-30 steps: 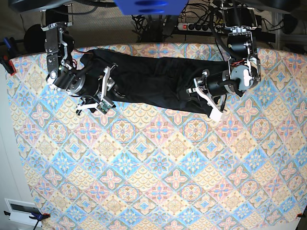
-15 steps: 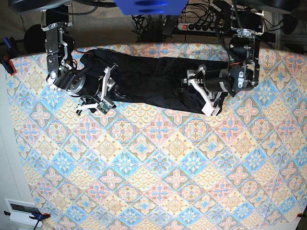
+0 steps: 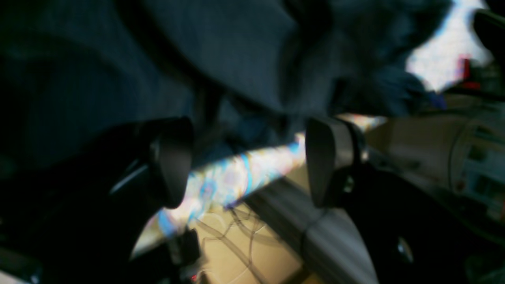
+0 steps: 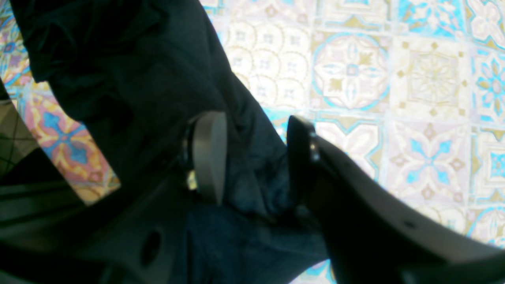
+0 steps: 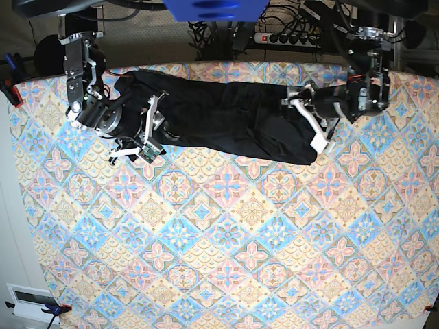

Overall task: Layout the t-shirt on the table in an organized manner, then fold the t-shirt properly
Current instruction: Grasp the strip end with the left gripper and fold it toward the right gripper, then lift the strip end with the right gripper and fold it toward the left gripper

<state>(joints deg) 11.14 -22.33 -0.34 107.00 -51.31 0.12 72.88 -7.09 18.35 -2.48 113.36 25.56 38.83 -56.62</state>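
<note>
black soft-fabric t-shirt [image 5: 219, 120] is lying bunched in a long band across the far edge of the table with the pastel diamond-tile cloth [image 5: 226, 260], not yet spread flat. left gripper [image 5: 310, 118] is now standing with its jaws wide apart at the garment's end on the base view's right; a second ago it was pinched there, so it has just let go and is moving level back toward the table edge. nothing is sitting between its pads [image 3: 173, 161] in the wrist view. right gripper [image 4: 252, 157] is staying put, jaws part-closed with a fold of dark cloth between them. judgement: the layout step is still underway; the released end is needing a fresh grasp to pull it out flat.
</note>
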